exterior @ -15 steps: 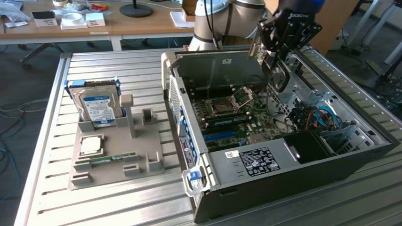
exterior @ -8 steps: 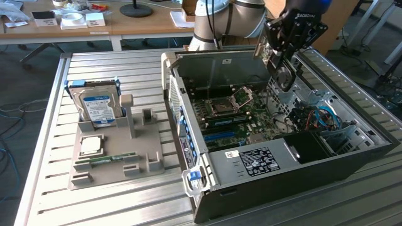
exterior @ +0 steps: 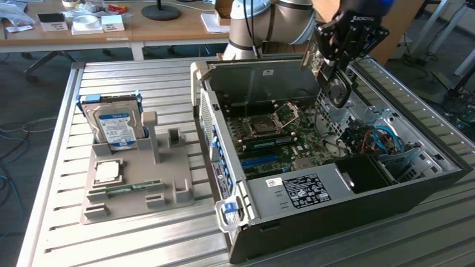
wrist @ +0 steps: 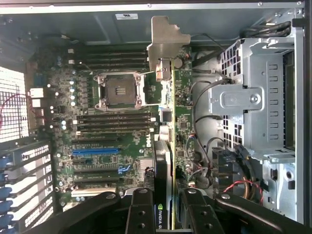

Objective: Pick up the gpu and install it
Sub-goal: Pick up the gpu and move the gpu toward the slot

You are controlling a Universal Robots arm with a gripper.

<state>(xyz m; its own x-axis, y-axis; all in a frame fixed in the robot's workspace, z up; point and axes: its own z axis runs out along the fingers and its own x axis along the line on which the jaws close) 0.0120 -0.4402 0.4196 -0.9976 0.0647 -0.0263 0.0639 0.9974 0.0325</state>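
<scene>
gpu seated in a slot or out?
Out. The gpu hangs edge-down, clamped in the gripper, above the motherboard of the open case, not in any slot.

Bare motherboard [wrist: 117,131], drive cage [wrist: 253,102] alongside

- The end effector [exterior: 340,55] grips the graphics card [exterior: 336,86] on edge, its round fan showing
- The card hangs over the far end of the open computer case [exterior: 415,186], above the motherboard [exterior: 286,139]
- At the exterior view's left, a grey holder [exterior: 178,192] carries an upright hard drive [exterior: 115,127], a chip [exterior: 108,170] and a memory stick [exterior: 126,189]
- Case and holder rest on a slatted metal surface [exterior: 148,239]
</scene>
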